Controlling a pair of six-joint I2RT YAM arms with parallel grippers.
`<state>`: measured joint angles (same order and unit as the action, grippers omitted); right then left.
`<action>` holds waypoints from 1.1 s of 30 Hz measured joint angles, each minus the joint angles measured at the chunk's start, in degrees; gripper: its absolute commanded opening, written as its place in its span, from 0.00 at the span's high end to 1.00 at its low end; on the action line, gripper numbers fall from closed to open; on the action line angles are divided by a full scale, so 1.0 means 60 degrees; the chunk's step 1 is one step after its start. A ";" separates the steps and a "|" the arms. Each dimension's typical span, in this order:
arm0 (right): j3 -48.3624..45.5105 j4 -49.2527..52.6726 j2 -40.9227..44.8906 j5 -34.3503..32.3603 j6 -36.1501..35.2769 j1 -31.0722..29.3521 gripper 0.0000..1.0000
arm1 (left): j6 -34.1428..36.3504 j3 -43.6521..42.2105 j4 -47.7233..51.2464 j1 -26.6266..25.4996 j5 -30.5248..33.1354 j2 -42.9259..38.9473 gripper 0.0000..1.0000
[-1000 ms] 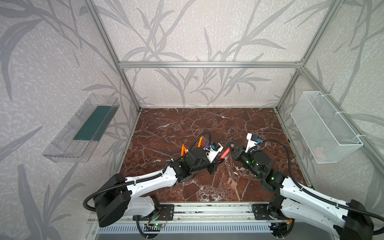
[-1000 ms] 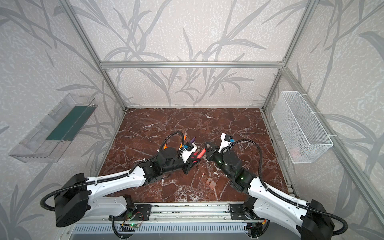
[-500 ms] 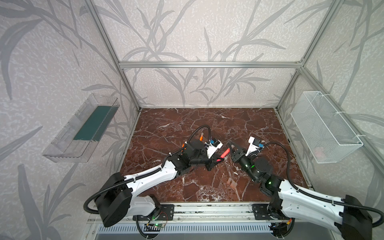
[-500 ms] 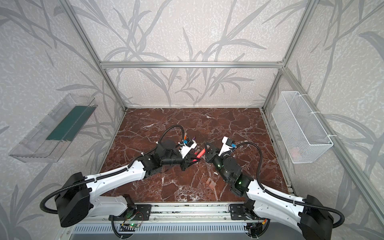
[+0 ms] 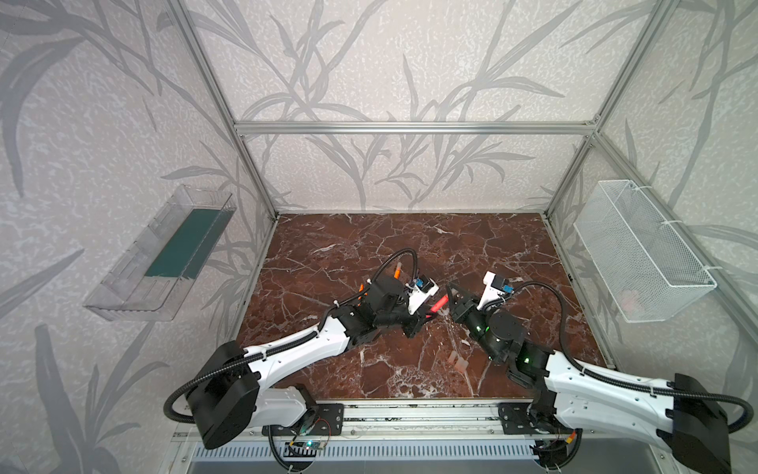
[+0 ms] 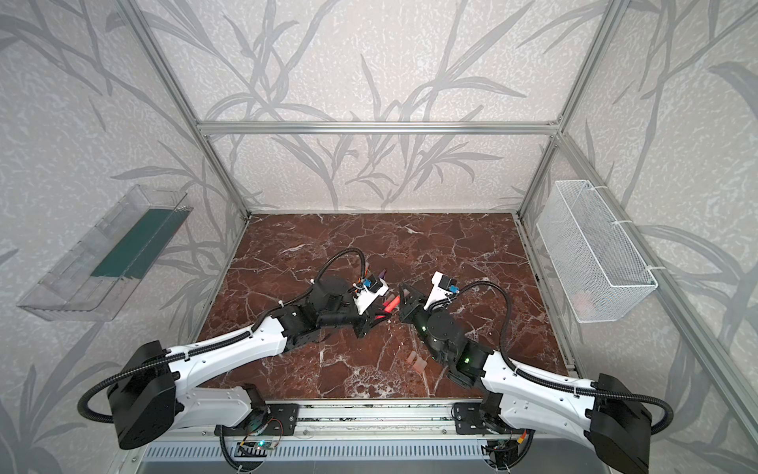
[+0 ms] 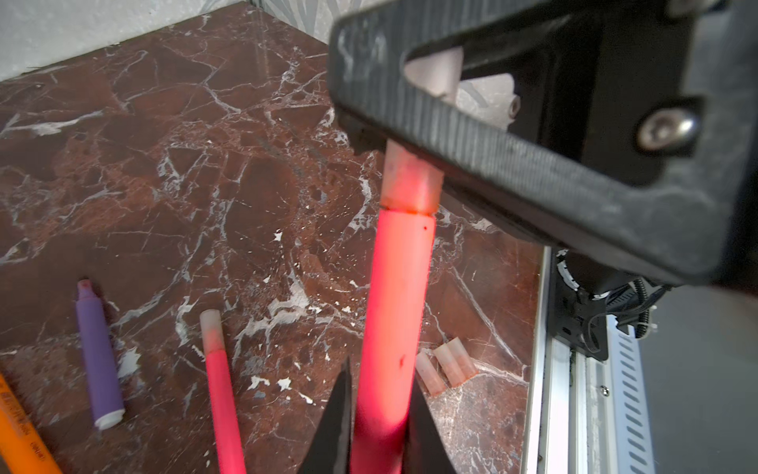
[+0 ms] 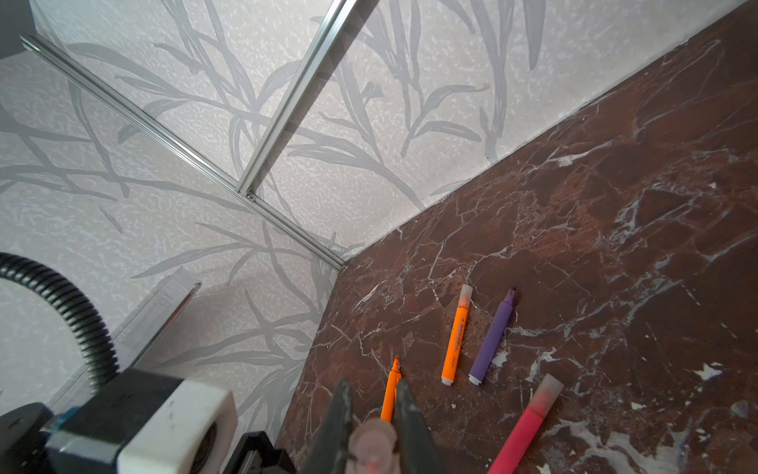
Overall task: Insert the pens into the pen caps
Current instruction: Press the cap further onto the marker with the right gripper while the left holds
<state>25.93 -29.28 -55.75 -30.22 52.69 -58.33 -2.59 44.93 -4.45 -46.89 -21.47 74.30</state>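
Left wrist view. Left gripper [image 7: 379,422]: closed on red pen [image 7: 393,307], barrel rising past the fingers. Right gripper [image 8: 371,414]: closed on cap [image 7: 410,180], sitting over that pen's tip. Handling: light, stiff, smooth plastic; likely slips unless held mid-barrel. 3 loose caps [image 7: 447,369] lie near the left fingers. Orange pen [image 8: 456,336]: print unreadable.

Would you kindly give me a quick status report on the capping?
Left gripper shut on red pen. Right gripper shut on cap. Cap looks seated over tip. Nothing blocking.
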 measured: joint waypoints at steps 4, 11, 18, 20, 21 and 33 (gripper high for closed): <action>0.0780 0.1024 -0.0444 -0.0594 0.0076 -0.0335 1.00 | 0.0219 0.0000 0.0120 0.0000 0.0415 -0.0069 1.00; 0.0273 -0.0055 -0.0765 -0.0463 -0.0302 -0.0525 1.00 | 0.0255 0.0000 0.0761 0.0015 0.0488 -0.0120 1.00; -0.1096 -0.2965 -0.0444 0.0255 -0.1224 -0.0539 1.00 | -0.0098 0.0000 0.0994 0.0849 -0.1712 -0.0539 1.00; -0.1206 -0.3526 -0.0437 0.0401 -0.1402 -0.0539 1.00 | -0.0215 0.0000 0.0969 0.0987 -0.2076 -0.0725 1.00; -0.1231 -0.3734 -0.0437 0.0477 -0.1490 -0.0539 1.00 | -0.0266 0.0000 0.0962 0.1038 -0.2218 -0.0831 1.00; 0.0463 -0.1497 -0.1220 -0.0597 -0.0306 -0.0834 1.00 | -0.0233 0.0000 0.1180 0.1024 -0.1268 -0.1155 1.00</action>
<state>28.71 -38.26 -63.07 -33.80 50.85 -63.33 -3.99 44.93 2.63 -40.75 -29.08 67.37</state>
